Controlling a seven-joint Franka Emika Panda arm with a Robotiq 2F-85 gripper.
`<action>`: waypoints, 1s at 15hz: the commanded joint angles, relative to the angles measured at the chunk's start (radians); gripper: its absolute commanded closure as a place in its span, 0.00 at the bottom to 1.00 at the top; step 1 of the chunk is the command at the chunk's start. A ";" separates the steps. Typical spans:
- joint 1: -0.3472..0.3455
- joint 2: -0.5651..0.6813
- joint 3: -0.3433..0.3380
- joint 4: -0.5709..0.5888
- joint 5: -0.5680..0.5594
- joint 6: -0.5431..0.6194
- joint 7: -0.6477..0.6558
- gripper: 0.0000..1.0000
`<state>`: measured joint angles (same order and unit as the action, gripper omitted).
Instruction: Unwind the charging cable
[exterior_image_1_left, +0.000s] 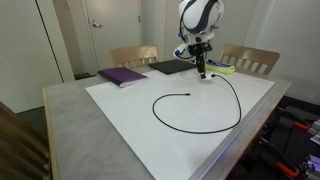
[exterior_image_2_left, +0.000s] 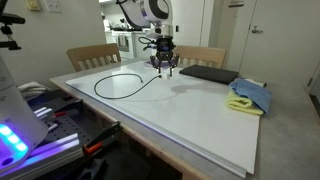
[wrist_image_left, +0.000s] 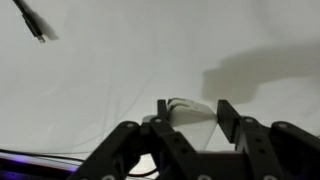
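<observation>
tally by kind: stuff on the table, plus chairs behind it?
charging cable: 1
purple book: 1
dark flat pad: 1
blue-and-yellow cloth: 1
wooden chairs: 2
Total: 6

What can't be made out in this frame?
- Grip: white plug block sits between the fingers of the gripper in the wrist view; contact unclear.
- Type of connector on the charging cable: tiny in an exterior view, blurred in the wrist view.
- Cord leaving the plug: gripper hides it, wrist view.
</observation>
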<state>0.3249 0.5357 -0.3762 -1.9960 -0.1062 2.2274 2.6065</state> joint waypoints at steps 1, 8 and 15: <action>0.016 0.008 -0.012 0.008 0.015 -0.014 0.001 0.72; 0.284 0.150 -0.382 0.037 0.455 -0.085 -0.003 0.72; 0.384 0.219 -0.511 0.014 0.672 -0.112 -0.003 0.47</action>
<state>0.7087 0.7549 -0.8877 -1.9824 0.5665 2.1159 2.6032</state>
